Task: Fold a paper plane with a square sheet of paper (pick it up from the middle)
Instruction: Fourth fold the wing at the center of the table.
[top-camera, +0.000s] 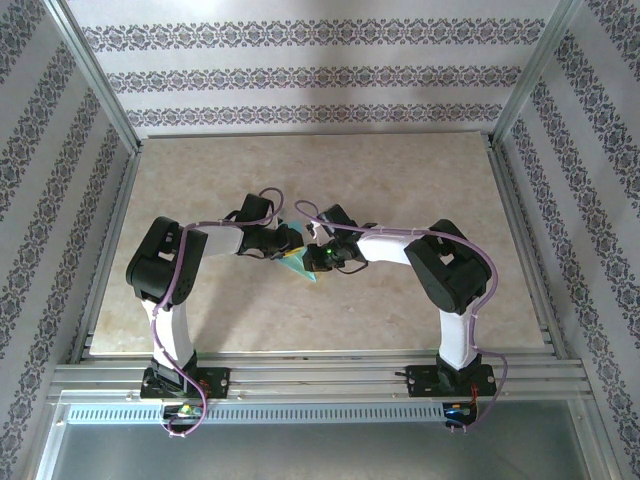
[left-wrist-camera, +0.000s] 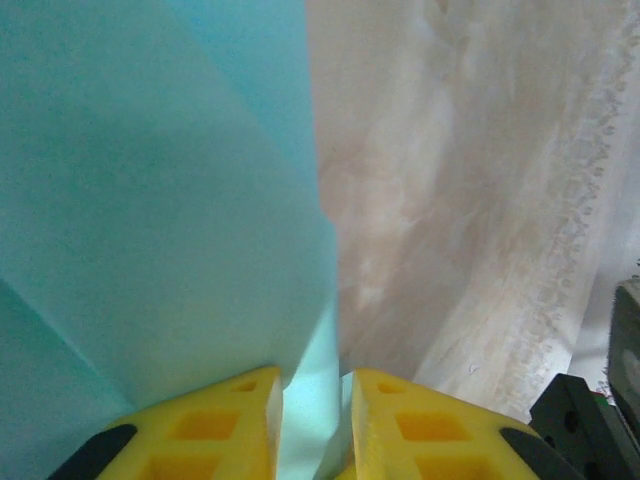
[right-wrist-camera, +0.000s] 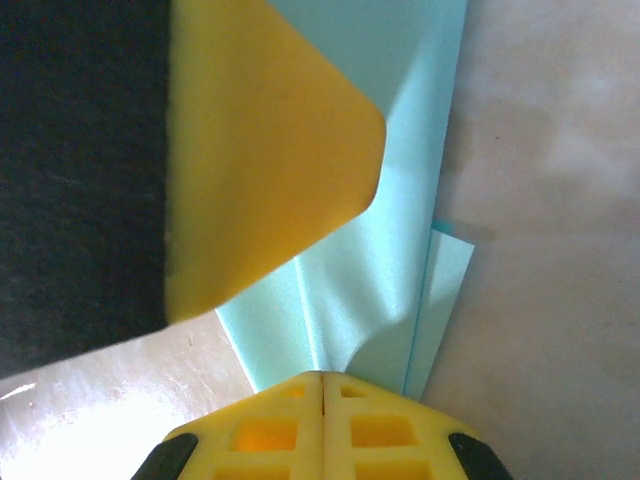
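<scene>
The turquoise sheet of paper (top-camera: 300, 264) lies folded into layers at the middle of the table, between both grippers. In the left wrist view the paper (left-wrist-camera: 150, 200) covers the left half, and one folded edge runs down into the gap of my left gripper (left-wrist-camera: 312, 375). Its yellow fingers stand slightly apart, wider than the paper is thick. My right gripper (right-wrist-camera: 322, 378) is shut, its fingers pressed together on a raised ridge of the paper (right-wrist-camera: 370, 280). A yellow finger (right-wrist-camera: 270, 150) of the left gripper hangs over the paper. From above, the left gripper (top-camera: 293, 238) and right gripper (top-camera: 318, 242) nearly touch.
The beige marbled table (top-camera: 400, 180) is boxed in by patterned walls (top-camera: 300, 75) and aluminium posts (top-camera: 95, 75). A metal rail (top-camera: 320, 378) carries both arm bases at the near edge. Bare table lies around the grippers on all sides.
</scene>
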